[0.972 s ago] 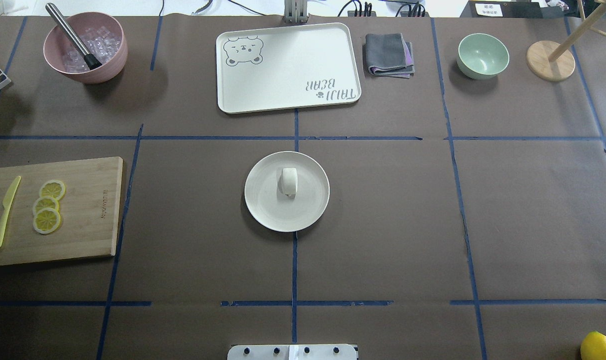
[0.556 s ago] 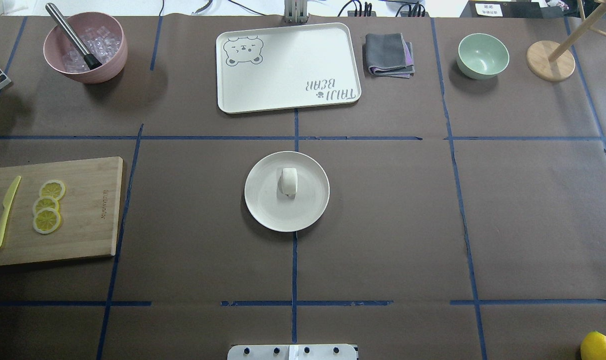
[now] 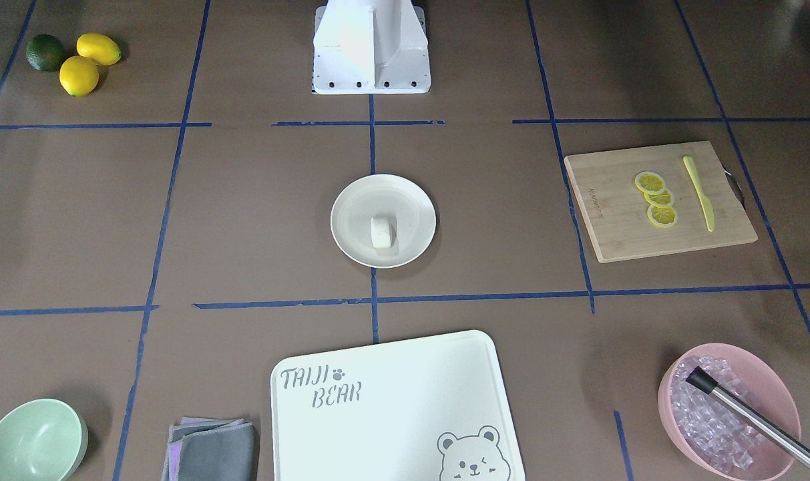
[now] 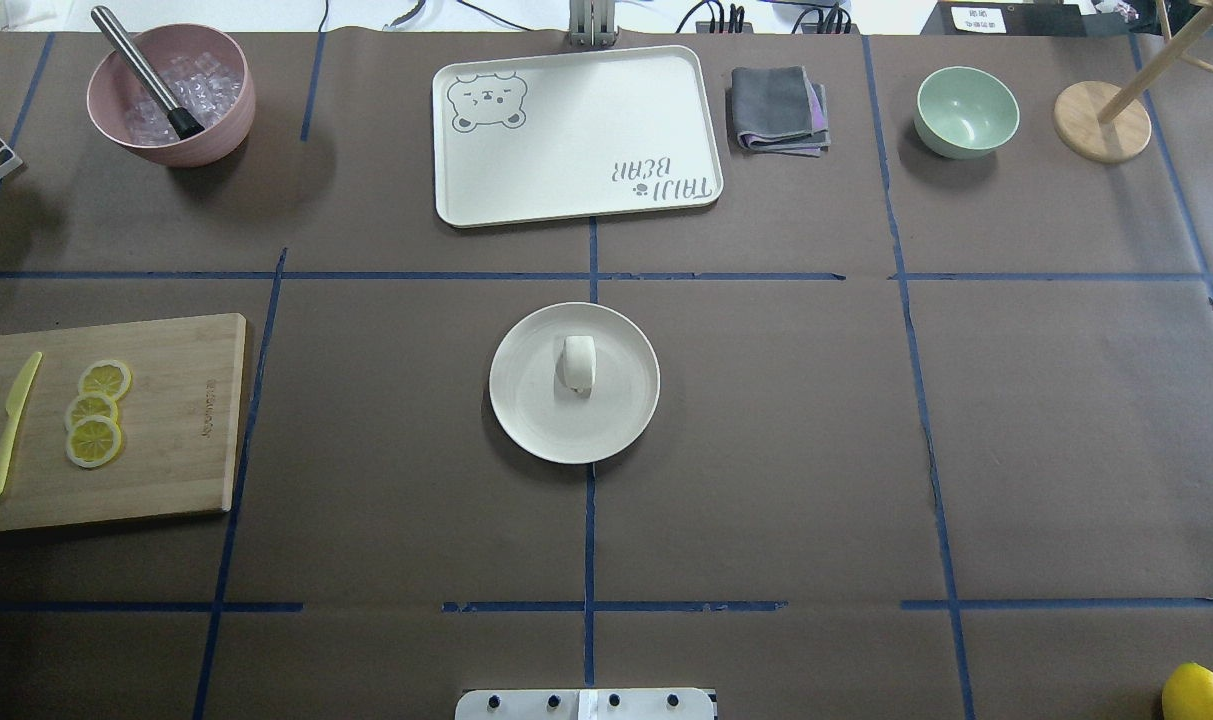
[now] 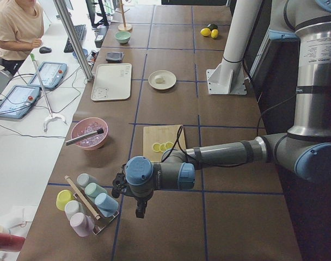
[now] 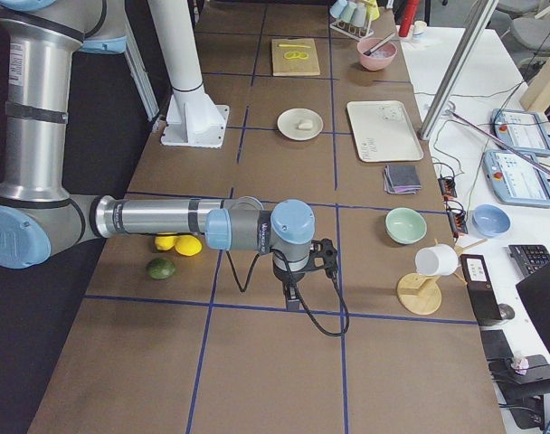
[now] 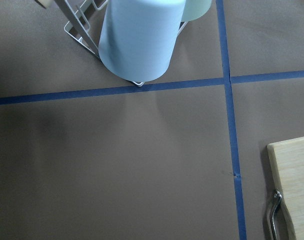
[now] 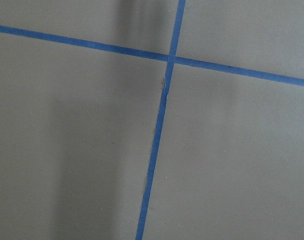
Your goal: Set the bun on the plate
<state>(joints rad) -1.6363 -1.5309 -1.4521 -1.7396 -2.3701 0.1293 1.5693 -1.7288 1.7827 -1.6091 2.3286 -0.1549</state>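
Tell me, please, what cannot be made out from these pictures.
Left gripper: seen only in the exterior left view, small; open or shut cannot be told.
Right gripper: seen only in the exterior right view; the same.
Lemon: overhead view, cut off by the bottom right corner.
Blue cup: left wrist view, partly cut off by the upper edge.
Bun on the plate: its underside, hidden by the bun itself.

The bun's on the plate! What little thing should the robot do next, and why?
Probably just stop. The bun lies on the plate, near its middle, touched by nothing. The left arm and right arm hang far off at the table's ends, so the job looks done.
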